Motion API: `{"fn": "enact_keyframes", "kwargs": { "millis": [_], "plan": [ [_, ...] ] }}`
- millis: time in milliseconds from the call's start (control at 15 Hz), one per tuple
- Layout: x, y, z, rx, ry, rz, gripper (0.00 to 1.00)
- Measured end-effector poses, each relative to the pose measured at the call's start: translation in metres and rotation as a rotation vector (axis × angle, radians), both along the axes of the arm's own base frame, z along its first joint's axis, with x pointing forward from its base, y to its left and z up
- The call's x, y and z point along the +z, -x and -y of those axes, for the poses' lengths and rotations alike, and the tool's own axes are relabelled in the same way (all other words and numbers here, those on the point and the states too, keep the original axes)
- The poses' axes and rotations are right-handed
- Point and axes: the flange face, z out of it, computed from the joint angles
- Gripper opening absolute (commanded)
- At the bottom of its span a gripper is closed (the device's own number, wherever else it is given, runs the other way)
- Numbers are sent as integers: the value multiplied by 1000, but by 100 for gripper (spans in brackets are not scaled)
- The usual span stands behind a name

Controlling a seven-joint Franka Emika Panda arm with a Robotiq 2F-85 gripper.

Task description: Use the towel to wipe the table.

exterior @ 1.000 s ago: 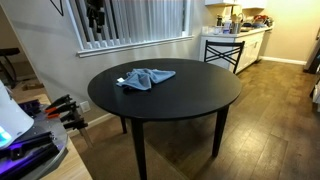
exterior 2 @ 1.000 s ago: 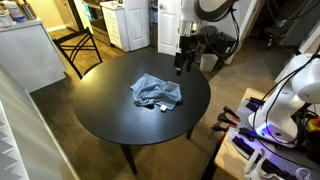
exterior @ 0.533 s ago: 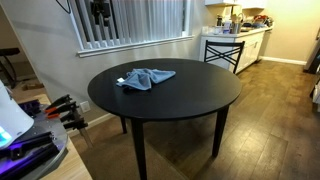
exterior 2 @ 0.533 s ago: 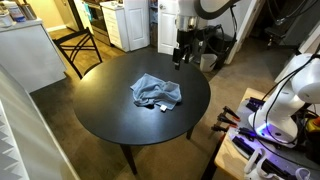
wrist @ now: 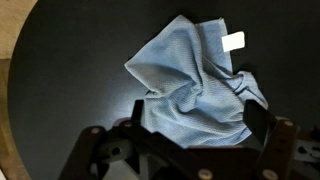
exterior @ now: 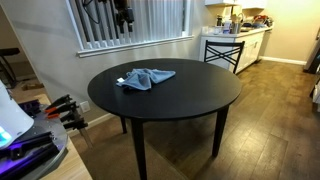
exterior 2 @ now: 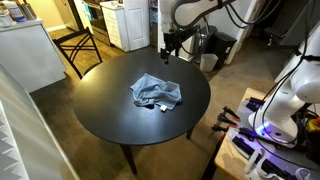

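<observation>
Approaching is the step we judge in hand: the tool (exterior 2: pixel 168 46) hangs above the towel on the round black tabletop (exterior 2: pixel 110 112), empty, its jaws spread wide apart in the wrist view with nothing between them. The towel (wrist: pixel 195 90), blue and crumpled, lies on the tabletop off centre toward the tool's side, untouched. Next move, in our judgement: descend over the thick central fold, close on it, then drag across the surface. A white tag (wrist: pixel 234 40) sits at one corner; we can read no writing on it, and see no brand elsewhere.
</observation>
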Motion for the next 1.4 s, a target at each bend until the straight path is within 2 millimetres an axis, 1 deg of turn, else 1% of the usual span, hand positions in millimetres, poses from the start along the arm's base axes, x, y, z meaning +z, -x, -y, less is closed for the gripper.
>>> {"fn": "enact_keyframes", "kwargs": {
  "millis": [200,333,467,600,933,1067,1133,1200,1400],
  "plan": [
    [-35,-31,11,-45,-3,-32,100],
    [-54,-44,15,-77,-16,-58,100],
    [-66,-52,13,-105,-53,-108,100],
    [-68,-56,10,-111,-64,-119,100],
    [-66,-58,10,-112,-65,-119,100],
    [-71,-61,12,-118,-67,-104,100],
    [-79,-63,12,-123,-78,-102,100],
    [-92,-66,14,-136,-97,-108,100],
    [-139,-73,21,-174,-129,-118,100]
  ]
}}
